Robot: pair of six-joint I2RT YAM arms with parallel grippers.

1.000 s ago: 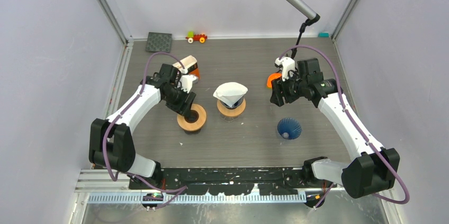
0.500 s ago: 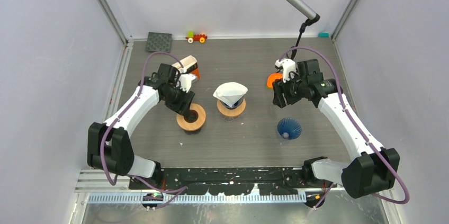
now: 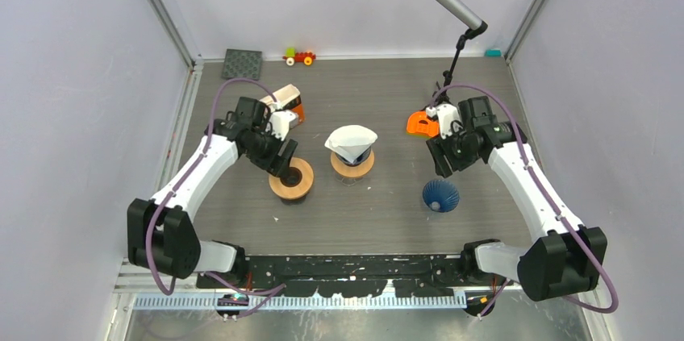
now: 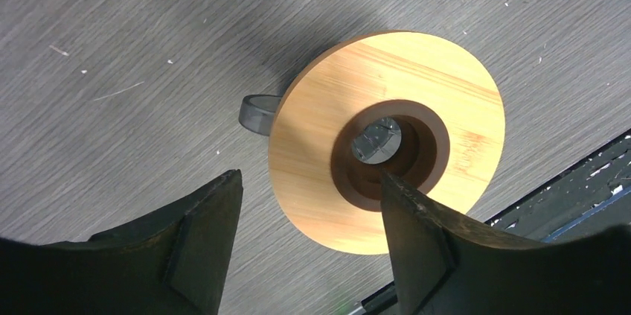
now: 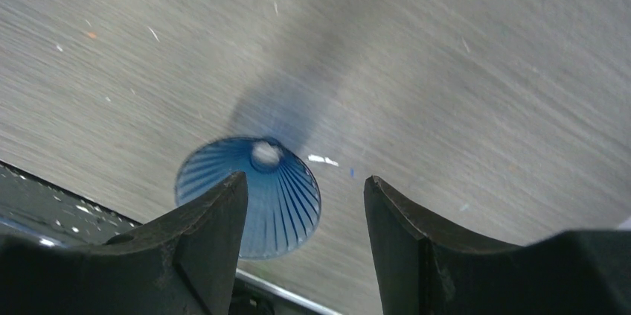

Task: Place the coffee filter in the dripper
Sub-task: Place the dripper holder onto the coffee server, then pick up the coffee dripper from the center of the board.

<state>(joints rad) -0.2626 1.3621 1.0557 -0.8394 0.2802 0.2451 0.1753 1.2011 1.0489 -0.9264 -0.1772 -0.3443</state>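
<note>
At tabletop (image 3: 387, 220) centre the white paper filter (image 3: 350, 140) rests on a wooden stand (image 3: 352, 167). My right tool (image 5: 303, 179) hangs spread, empty, over the upturned blue dripper (image 5: 249, 194), likely to flip it; left tool (image 4: 310, 176) gapes empty above a wooden ring (image 4: 446, 99).

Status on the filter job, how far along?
Done: one white paper filter sits in the middle dripper. In hand: nothing; left gripper open over the empty wooden-collared dripper, right gripper open above the blue ribbed cone. Remaining: that empty dripper has no filter.
</note>
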